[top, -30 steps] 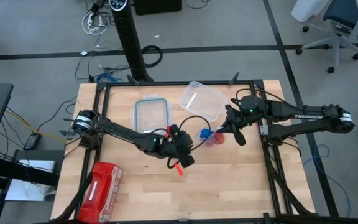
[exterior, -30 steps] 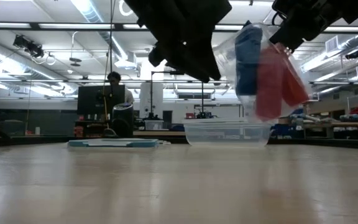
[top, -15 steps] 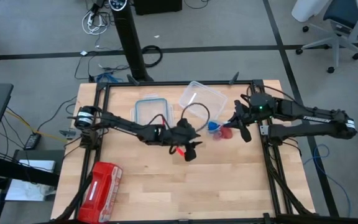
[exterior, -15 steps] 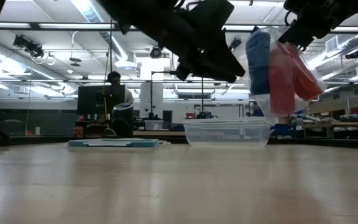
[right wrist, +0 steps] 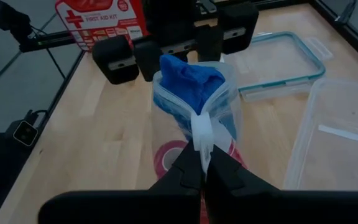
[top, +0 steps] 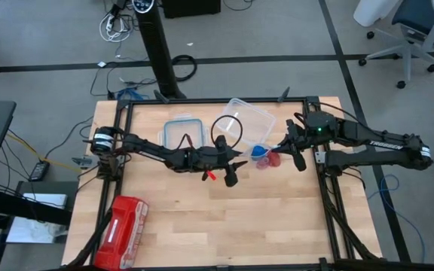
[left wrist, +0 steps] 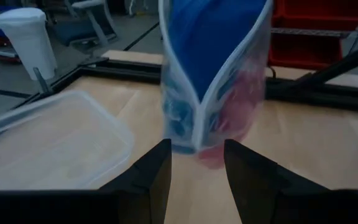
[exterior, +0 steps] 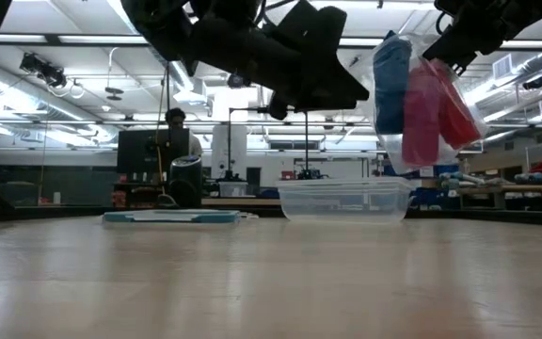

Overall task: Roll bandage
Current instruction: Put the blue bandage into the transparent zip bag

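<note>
Right end effector (right wrist: pixel 202 167) pinched shut on the top edge of a clear plastic bag (top: pixel 266 156), hanging it just right of centre in the high view, above the counter (top: pixel 277 226). Inside the bag: the bandage (right wrist: pixel 188 84), bright blue and bunched, beside red-pink rolls (exterior: pixel 436 113). Same load seen upper right in the low view, bandage (exterior: pixel 391 80) well clear of the wood, bag (exterior: pixel 422 104) steadier than a second ago, less swing and blur.

Left end effector (top: pixel 230 175) now stretched further toward centre frame than a second ago, closer to the bag, fingers (left wrist: pixel 148 180) parted and gripping nothing. Through the left wrist view, bag (left wrist: pixel 213 81) dangling straight ahead, just beyond the fingertips, bandage (left wrist: pixel 210 37) filling its top. No contact visible.

Clear tub (top: pixel 245 122) sitting at upper centre of the high view, lid with a teal rim (top: pixel 183 135) flat beside it on the left. Red first aid pouch (top: pixel 123 229) parked at lower left, unmoved. Far back in the low view, a person (exterior: pixel 172 121) at a desk, left of centre.
</note>
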{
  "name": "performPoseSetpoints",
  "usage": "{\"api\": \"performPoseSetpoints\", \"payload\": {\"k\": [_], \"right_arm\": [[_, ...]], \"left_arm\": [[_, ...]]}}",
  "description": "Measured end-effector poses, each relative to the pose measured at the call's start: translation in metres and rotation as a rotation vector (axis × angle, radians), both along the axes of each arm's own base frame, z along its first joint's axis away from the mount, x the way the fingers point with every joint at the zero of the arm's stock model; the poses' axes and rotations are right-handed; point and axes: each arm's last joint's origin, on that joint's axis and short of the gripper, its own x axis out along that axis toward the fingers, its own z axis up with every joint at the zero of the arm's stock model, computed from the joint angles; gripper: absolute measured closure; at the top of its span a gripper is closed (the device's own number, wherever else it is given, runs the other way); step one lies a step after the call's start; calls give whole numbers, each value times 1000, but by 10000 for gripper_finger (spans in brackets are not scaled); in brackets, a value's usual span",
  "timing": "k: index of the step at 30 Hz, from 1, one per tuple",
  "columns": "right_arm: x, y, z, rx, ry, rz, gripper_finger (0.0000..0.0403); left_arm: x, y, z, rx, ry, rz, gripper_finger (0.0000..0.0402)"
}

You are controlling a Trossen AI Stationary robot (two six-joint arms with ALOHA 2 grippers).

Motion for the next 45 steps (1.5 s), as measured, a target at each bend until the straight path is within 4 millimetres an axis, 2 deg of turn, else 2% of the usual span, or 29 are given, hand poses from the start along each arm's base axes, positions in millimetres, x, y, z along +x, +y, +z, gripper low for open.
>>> {"api": "performPoseSetpoints", "payload": {"k": [17, 26, 34, 45], "right_arm": [[0, 0, 0, 1, 5, -1, 403], [-1, 0, -2, -2, 20, 1, 402], [5, 0, -8, 28, 75, 33, 402], [3, 0, -8, 21, 77, 36, 389]], "left_arm": [[1, 4, 6, 35, -54, 60, 257], [1, 4, 6, 37, -54, 62, 306], [1, 4, 8, 33, -76, 64, 391], [0, 4, 0, 11, 2, 45, 400]]}}
